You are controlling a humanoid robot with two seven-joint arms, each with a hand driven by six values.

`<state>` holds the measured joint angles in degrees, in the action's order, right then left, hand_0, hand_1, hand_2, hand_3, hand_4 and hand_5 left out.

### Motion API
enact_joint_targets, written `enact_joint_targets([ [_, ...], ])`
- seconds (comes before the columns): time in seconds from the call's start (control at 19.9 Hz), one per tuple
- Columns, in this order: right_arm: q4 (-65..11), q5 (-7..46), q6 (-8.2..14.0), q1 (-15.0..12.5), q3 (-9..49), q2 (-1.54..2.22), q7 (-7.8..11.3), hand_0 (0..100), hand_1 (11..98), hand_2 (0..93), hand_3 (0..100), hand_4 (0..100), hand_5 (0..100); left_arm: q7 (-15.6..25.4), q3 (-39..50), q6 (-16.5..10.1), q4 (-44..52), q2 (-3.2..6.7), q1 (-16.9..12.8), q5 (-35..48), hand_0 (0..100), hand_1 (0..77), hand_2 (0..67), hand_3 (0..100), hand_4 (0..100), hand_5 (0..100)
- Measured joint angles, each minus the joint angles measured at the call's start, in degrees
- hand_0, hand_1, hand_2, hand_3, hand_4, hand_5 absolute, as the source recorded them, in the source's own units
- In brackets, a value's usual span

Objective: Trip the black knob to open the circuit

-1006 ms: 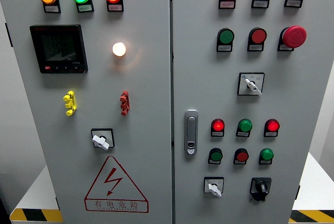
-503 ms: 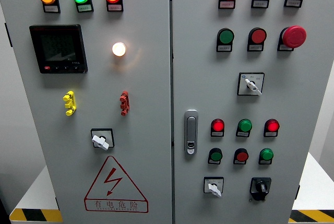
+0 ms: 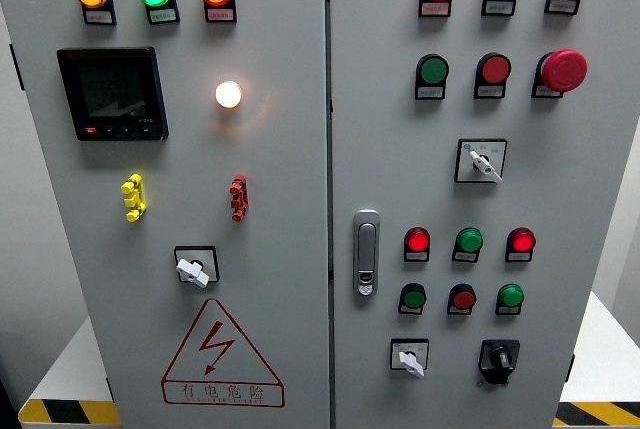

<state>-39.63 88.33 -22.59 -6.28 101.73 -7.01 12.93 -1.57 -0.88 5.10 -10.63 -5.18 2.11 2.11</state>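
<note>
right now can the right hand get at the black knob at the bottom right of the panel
Probably yes, but unconfirmed: the black knob sits exposed on the right door with nothing covering it, yet neither hand is in view, so actual reach cannot be judged.

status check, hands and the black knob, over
Both hands out of view. Black knob at lower right of the right door, untouched, pointer near vertical. Nothing in front of it; white selector sits to its left.
</note>
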Motion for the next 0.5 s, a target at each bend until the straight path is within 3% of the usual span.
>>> enact_joint_targets([
  [0.15, -11.59, -4.72, 0.38, -1.85, -1.97, 0.06, -0.47, 78, 46.1, 0.0, 29, 23, 37, 0.0, 0.0, 0.0, 0.0, 0.0, 0.01, 0.0, 0, 0.0, 19.6, 26, 10, 9],
  [0.3, -23.53, -8.74, 1.31, -3.36, -3.96, 0.1, -2.87, 80, 46.9, 0.0, 33, 28, 40, 0.0, 0.0, 0.0, 0.0, 0.0, 0.0, 0.0, 0, 0.0, 19.6, 26, 10, 9],
  [0.5, -35.55, -10.27, 5.8, -3.69, -6.82, -0.04, -4.52, 83, 47.8, 0.0, 41, 40, 47, 0.0, 0.0, 0.0, 0.0, 0.0, 0.0, 0.0, 0, 0.0, 19.6, 26, 10, 9],
])
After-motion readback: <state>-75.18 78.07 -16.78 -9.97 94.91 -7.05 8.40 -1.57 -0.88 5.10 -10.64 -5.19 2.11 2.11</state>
